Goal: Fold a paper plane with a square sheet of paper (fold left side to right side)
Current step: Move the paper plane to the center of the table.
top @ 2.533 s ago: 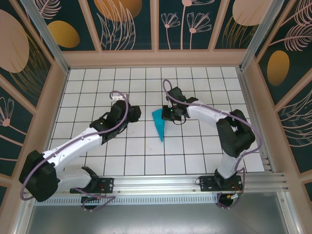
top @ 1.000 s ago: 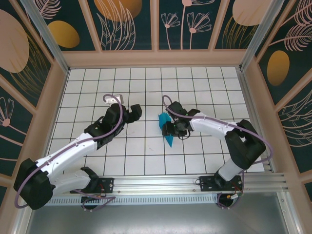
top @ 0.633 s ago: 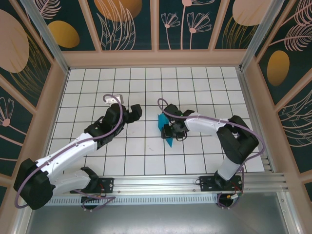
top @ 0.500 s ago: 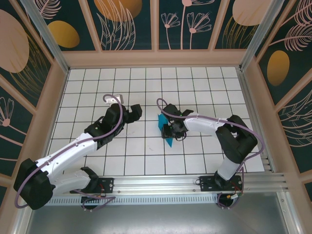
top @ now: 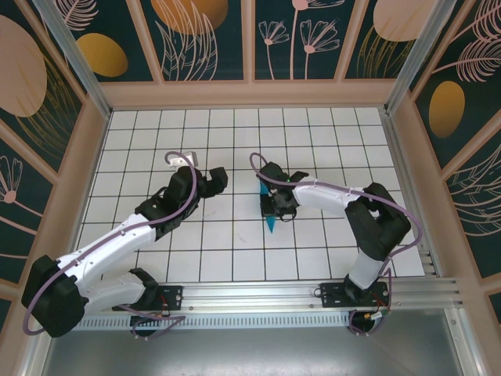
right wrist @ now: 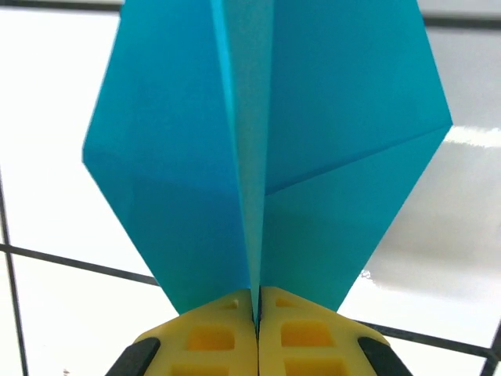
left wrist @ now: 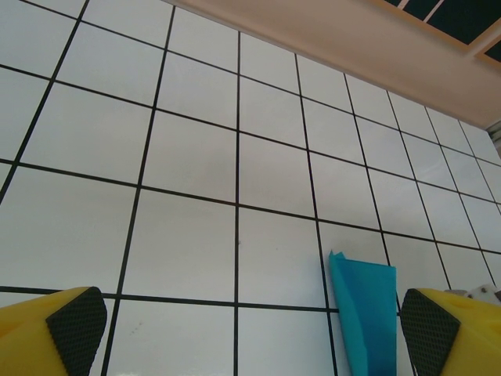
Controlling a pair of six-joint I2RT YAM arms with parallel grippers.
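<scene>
Right gripper pinches the paper plane along its centre crease, wings fanning out ahead of it (likely to set the lengthwise fold). Left gripper is spread wide and empty, with the plane low on its right side.

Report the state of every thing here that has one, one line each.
right gripper: shut on the paper plane.
paper plane: folded, its centre crease pinched between the yellow fingers, a wing spread to either side.
left gripper: open wide, holding nothing, apart from the plane.
</scene>
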